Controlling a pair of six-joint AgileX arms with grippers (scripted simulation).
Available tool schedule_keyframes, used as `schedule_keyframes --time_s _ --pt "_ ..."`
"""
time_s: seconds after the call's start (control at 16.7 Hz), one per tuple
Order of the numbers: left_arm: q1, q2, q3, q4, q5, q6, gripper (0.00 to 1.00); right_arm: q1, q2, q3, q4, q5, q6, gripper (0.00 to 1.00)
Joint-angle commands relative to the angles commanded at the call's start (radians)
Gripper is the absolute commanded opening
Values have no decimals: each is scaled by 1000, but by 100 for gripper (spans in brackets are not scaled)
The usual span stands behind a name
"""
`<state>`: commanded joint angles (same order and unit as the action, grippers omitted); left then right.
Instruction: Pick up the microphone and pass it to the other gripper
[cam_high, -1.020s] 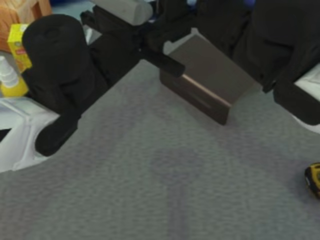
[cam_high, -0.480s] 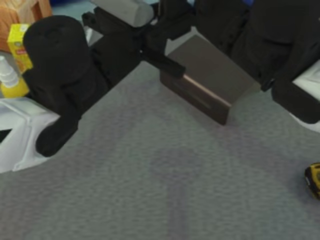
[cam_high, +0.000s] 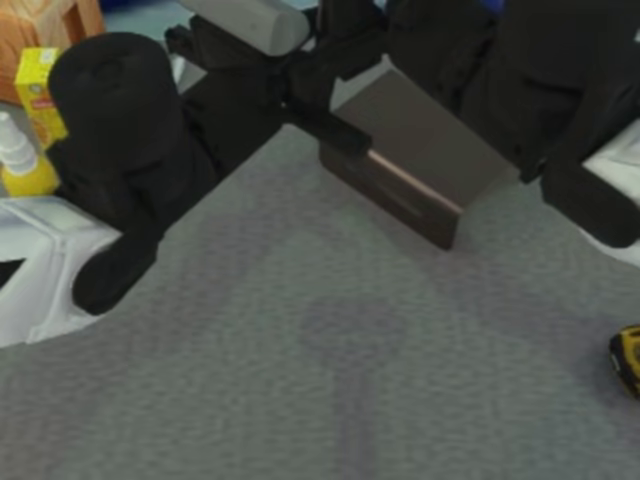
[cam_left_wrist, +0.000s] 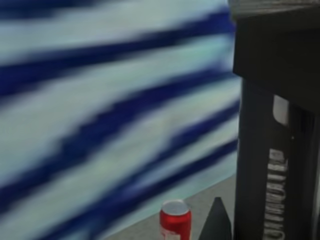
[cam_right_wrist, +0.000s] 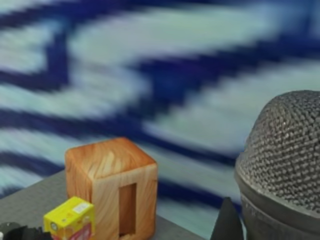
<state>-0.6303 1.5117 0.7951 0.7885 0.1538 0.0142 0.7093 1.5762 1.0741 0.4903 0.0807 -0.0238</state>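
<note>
**Q:** Grey mesh fills one corner of the right wrist view. What is it?

**A:** It is the head of the microphone (cam_right_wrist: 285, 165), right up against my right gripper (cam_high: 345, 50). Its black shaft stands just as close beside my left gripper (cam_high: 290, 85). Both grippers meet at it, high above the table (cam_high: 300, 350).

**Q:** Which one holds it?

**A:** I cannot tell, because neither grip shows. I judge the pass is midway. The microphone sits between them so one can take hold before the other lets go.
</note>
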Motion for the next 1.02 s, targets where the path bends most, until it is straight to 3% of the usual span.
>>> schedule_keyframes --time_s 0.54,1.02 --pt "0 0 0 0 0 0 0 0 0 0 0 0 0 0" --pt "0 0 0 0 0 0 60 0 0 0 0 0 0 0"
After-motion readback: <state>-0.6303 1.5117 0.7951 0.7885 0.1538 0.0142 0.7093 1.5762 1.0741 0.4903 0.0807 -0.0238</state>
